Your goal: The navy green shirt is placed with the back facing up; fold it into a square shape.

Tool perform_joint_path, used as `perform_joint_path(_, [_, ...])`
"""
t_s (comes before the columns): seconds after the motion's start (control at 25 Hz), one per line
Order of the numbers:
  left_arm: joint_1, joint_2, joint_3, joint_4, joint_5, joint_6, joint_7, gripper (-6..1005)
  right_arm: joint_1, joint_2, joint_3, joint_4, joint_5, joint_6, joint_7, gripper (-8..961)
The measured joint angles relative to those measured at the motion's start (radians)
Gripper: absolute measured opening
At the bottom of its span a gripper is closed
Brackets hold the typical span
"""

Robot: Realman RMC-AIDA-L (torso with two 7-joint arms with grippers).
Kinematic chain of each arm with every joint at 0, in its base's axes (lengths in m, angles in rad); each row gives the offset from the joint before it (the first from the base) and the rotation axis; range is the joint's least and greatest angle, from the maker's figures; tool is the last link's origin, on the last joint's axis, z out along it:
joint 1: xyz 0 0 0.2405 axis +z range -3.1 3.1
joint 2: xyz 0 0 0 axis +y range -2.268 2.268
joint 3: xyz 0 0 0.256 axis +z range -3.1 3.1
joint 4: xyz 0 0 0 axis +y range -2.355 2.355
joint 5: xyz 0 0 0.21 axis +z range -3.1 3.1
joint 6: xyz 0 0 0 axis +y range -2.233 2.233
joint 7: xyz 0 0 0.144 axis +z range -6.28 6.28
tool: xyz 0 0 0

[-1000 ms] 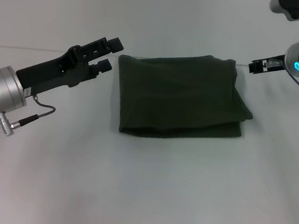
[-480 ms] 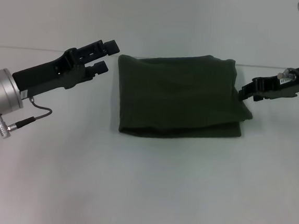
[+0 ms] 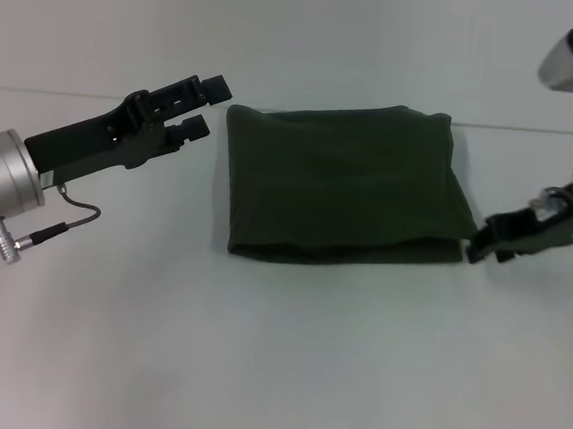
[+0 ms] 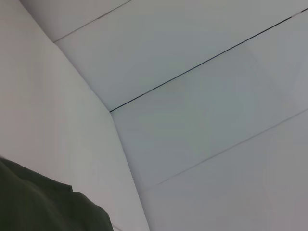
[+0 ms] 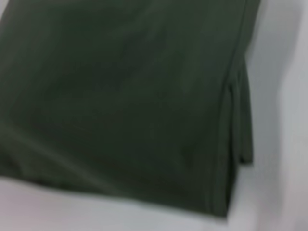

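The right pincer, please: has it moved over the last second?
Yes. The right pincer has come down from the folded navy green shirt's far right corner to its near right corner.

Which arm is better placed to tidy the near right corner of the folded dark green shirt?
Right, probably. The right gripper sits at the dark olive-green folded cotton shirt's near right corner, while the left gripper hovers open off its far left corner.

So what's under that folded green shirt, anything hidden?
Only the white table shows around the navy green shirt, which lies flat in stacked layers. Nothing bulges, but what lies between or beneath the folds is covered. The left gripper and right gripper sit beside it.
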Motion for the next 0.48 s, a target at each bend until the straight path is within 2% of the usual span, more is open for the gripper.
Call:
perform_joint_path(0.12, [0.004,0.0,0.003,-0.001,-0.003,0.005,-0.001,870,-0.074,-0.002,0.042,-0.18,0.038,-0.144,0.007,418])
perform_joint_path(0.2, [0.003,0.004,0.018,-0.003,0.002,0.008,-0.008,870,-0.138,0.005,0.103,-0.309,0.123,-0.213,-0.007,419])
perform_joint_path(0.24, [0.003,0.009,0.032,-0.004,0.004,0.011,-0.019,869,-0.174,0.006,0.138,-0.353,0.197,-0.243,-0.022,419])
perform_joint_path(0.28, [0.003,0.014,0.048,-0.005,0.005,0.015,-0.031,867,-0.232,0.0,0.203,-0.388,0.357,-0.278,-0.063,420])
perform_joint_path(0.32, [0.004,0.025,0.078,-0.007,0.005,0.017,-0.056,866,-0.259,-0.007,0.242,-0.377,0.445,-0.285,-0.097,420])
perform_joint_path(0.36, [0.006,0.034,0.109,-0.01,0.006,0.02,-0.084,864,-0.259,-0.007,0.242,-0.377,0.445,-0.285,-0.097,421])
perform_joint_path(0.48, [0.008,0.061,0.184,-0.021,0.033,0.022,-0.177,860,-0.345,-0.028,0.361,-0.246,0.738,-0.309,-0.236,422])
